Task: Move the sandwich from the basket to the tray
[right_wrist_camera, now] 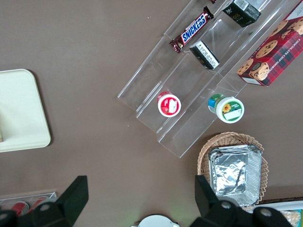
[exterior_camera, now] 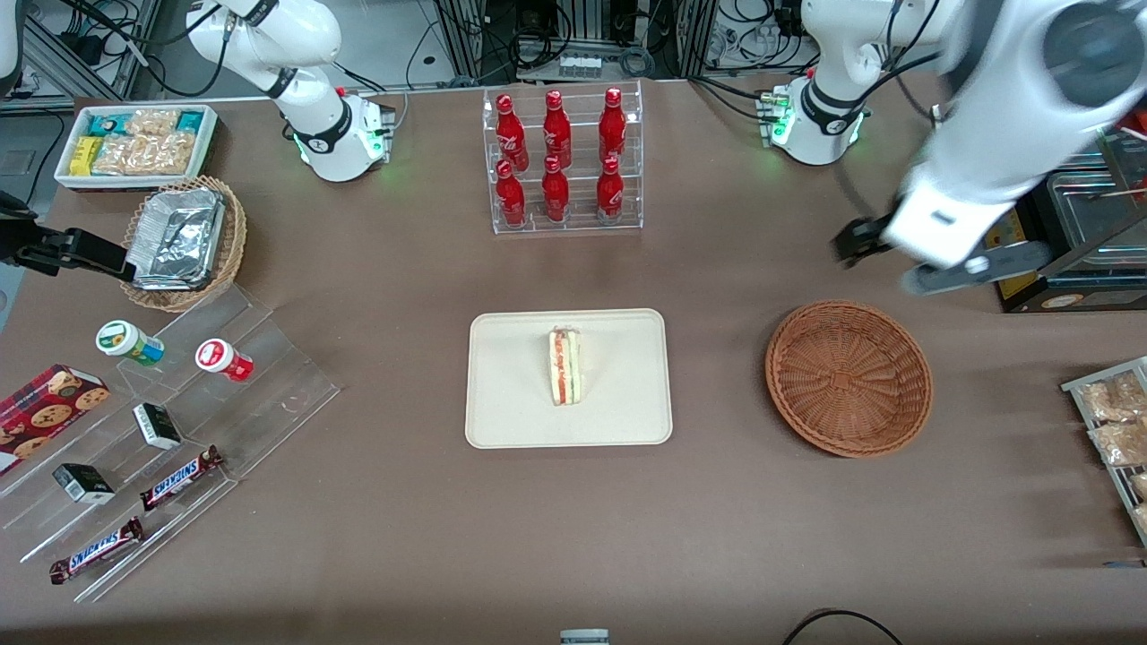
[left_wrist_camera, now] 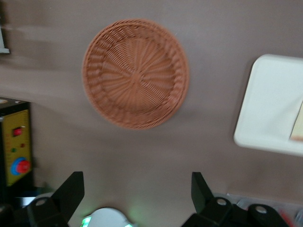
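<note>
The small triangular sandwich of pale white bread with red-pink and green filling [exterior_camera: 564,365] stood on its edge near the middle of the flat cream-beige rectangular tray [exterior_camera: 511,421], apart from every rim. The round reddish-brown woven wicker basket [exterior_camera: 849,377] sat beside the tray toward the working arm's end of the bench [exterior_camera: 403,537] and held nothing. So the placing looked done, to my judgement.

The left arm's gripper [left_wrist_camera: 137,196] hung high above the bench, farther from the front camera than the basket and well apart from the tray. Its fingers [left_wrist_camera: 71,189] were spread wide with nothing between them.

Little remained to go wrong, and what did lay with the sandwich itself. It rested on a narrow edge with the filling layers facing upward, so a knock to the tray or the bench might have toppled it flat, though it would likely have stayed inside the low rim. The arm's way back was the other risk: a black machine with a yellow panel [left_wrist_camera: 16,146] stood on the bench close to the gripper, and a careless swing could have clipped it.
</note>
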Robot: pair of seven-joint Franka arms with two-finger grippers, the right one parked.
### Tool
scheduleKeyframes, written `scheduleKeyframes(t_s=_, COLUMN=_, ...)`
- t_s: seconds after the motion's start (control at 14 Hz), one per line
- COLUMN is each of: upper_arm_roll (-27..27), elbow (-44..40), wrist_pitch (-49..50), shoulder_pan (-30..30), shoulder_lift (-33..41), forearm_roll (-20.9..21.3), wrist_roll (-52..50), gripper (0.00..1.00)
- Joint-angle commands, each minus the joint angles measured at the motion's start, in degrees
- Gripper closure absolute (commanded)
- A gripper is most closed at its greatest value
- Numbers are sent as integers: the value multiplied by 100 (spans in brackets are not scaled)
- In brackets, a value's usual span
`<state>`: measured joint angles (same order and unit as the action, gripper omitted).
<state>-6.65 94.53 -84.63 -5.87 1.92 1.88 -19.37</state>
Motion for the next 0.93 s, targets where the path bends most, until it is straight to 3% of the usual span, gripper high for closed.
scheduleKeyframes(t_s=0.0, upper_arm_roll=347, elbow=277, wrist_pitch=236, shoulder_pan=165, shoulder_lift=440, forearm_roll=-223, wrist_roll=880, gripper=0)
scheduleKeyframes(t_s=0.29, upper_arm_roll=998, elbow=250, wrist_pitch=430, shoulder_pan=244, shoulder_lift=626, forearm_roll=-302, wrist_roll=2031, gripper=0)
scheduleKeyframes(t_s=0.86, upper_arm_roll=744, elbow=-242, wrist_pitch=386, shoulder_pan=473, shoulder_lift=125, forearm_roll=-223, wrist_roll=2165, gripper=0)
